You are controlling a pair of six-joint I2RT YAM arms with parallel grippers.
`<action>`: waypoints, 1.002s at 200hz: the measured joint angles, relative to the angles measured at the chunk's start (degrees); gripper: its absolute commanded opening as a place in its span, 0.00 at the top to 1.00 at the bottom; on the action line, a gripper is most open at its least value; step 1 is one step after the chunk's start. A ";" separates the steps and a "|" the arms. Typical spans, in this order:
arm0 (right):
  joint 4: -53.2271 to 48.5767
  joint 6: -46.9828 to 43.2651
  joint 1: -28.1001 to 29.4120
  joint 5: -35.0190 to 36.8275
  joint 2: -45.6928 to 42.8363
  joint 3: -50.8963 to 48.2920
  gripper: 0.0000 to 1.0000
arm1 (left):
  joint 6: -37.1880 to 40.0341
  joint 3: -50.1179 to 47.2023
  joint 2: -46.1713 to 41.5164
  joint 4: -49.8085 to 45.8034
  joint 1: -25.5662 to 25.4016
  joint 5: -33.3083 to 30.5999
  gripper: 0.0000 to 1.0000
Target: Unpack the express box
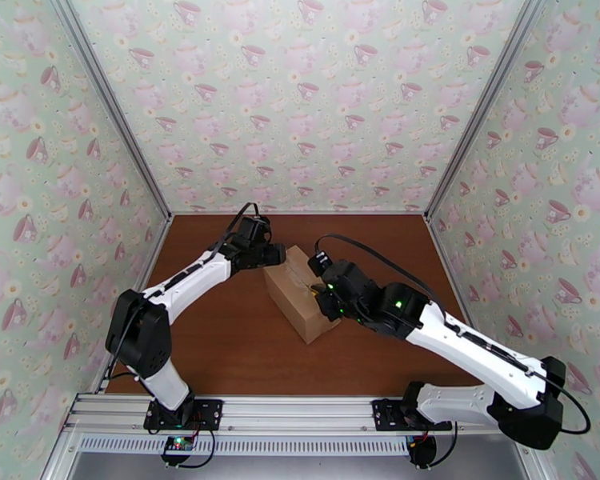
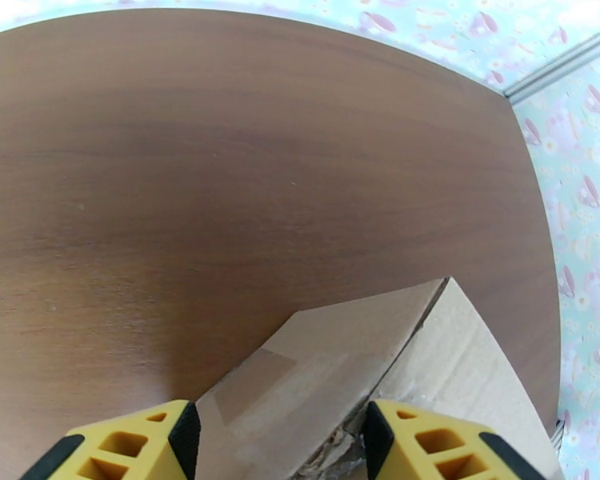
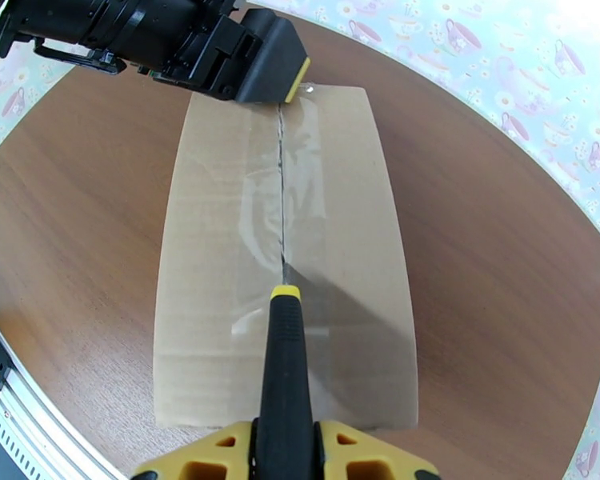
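The express box (image 1: 302,304) lies in the middle of the brown counter (image 1: 220,354). Its flaps are shut, with tape (image 3: 304,178) along the top. The left tool (image 2: 278,432) holds its yellow fingers open at the far end of the box. The right tool (image 3: 284,446) squeezes a black knife (image 3: 284,370). The knife's tip sits in the taped seam, about halfway along the box.
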 measured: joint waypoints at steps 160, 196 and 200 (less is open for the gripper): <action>-0.46 0.44 0.28 -0.02 -2.47 -2.21 1.00 | 1.29 1.60 -0.02 -2.38 1.73 -5.05 0.41; -4.68 0.44 0.37 -0.22 -3.19 -2.29 1.00 | 1.75 1.57 1.33 -5.88 4.33 -10.97 0.41; -4.96 0.44 0.37 -0.22 -3.39 -2.27 1.00 | 1.77 1.57 1.49 -6.12 4.70 -11.43 0.41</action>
